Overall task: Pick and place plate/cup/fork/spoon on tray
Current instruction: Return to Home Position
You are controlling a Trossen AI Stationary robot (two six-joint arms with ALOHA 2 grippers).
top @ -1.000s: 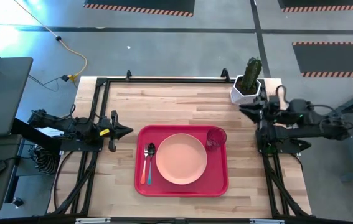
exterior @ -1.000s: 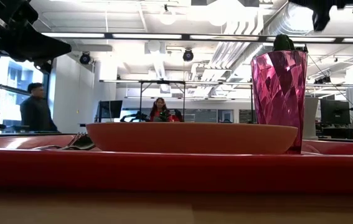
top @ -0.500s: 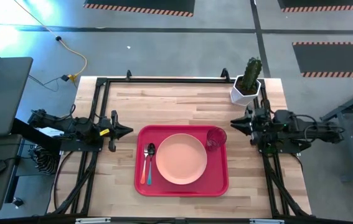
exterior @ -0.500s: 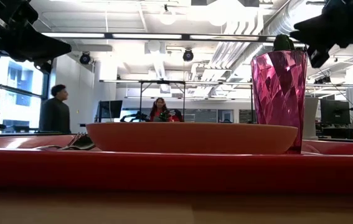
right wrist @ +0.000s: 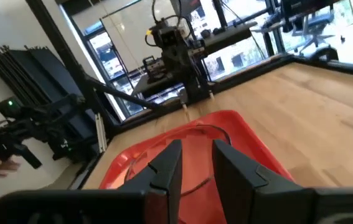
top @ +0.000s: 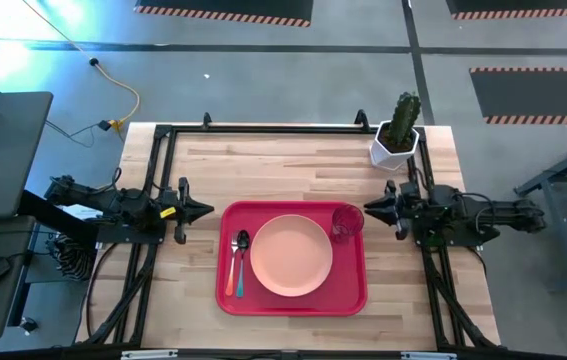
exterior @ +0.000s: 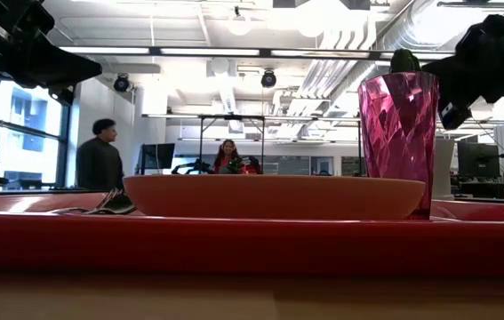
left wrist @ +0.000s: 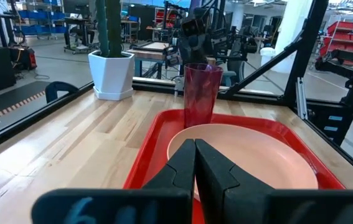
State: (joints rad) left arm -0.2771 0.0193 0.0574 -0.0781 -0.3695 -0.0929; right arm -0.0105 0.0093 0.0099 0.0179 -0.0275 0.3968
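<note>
Nothing legible shows anywhere; pale marks on the left arm's wrist housing [left wrist: 101, 208] are too blurred to read.

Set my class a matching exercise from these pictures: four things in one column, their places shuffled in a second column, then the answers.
Things:
1. plate
2. cup
3. spoon
4. cactus pot

Places:
A. on the table, off the tray
B. middle of the tray
C. along the tray's left side, beside the fork
D. right of the plate, in a tray corner

Pairs: 1-B, 2-D, 3-C, 4-A
</note>
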